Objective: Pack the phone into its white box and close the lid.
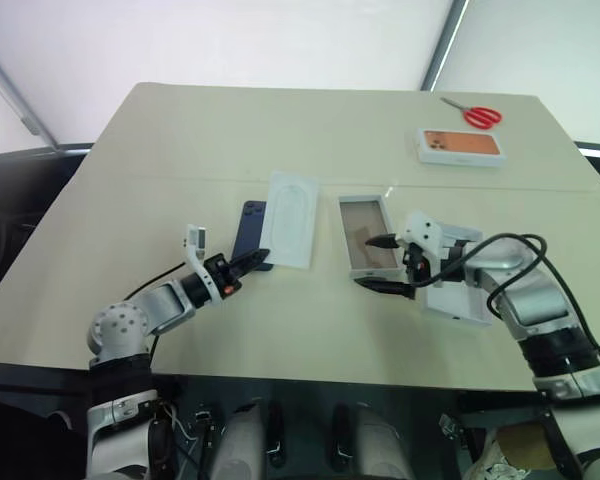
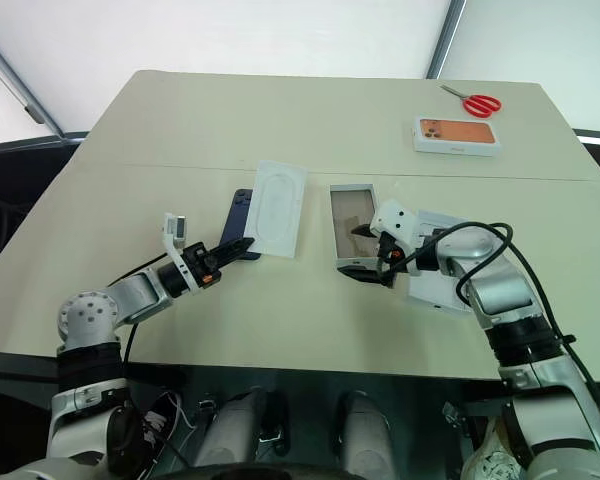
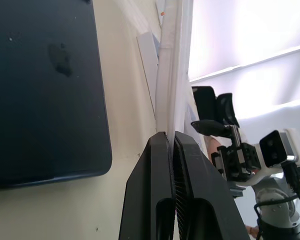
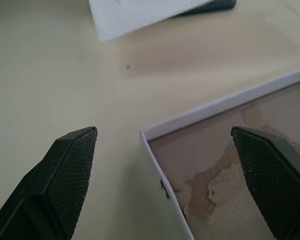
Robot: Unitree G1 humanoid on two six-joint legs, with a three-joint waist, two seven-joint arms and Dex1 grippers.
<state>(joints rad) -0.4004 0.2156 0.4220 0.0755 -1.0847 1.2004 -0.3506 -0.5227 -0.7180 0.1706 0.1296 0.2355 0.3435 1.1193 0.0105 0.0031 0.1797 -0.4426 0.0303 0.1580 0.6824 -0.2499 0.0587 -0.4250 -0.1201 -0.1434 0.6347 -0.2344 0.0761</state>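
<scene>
My left gripper (image 3: 171,139) pinched the white insert's (image 1: 290,218) edge; my right gripper (image 4: 165,150) gaped wide, straddling the white box's (image 1: 366,235) corner.

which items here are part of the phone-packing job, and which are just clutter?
Job:
- phone, partly under the insert
- white box, open, near the right end effector
- lid, beside the box under the right arm
- insert, its edge pinched by the left end effector

Lying about:
- scissors, far corner of the table
- orange-faced box, next to the scissors
</scene>
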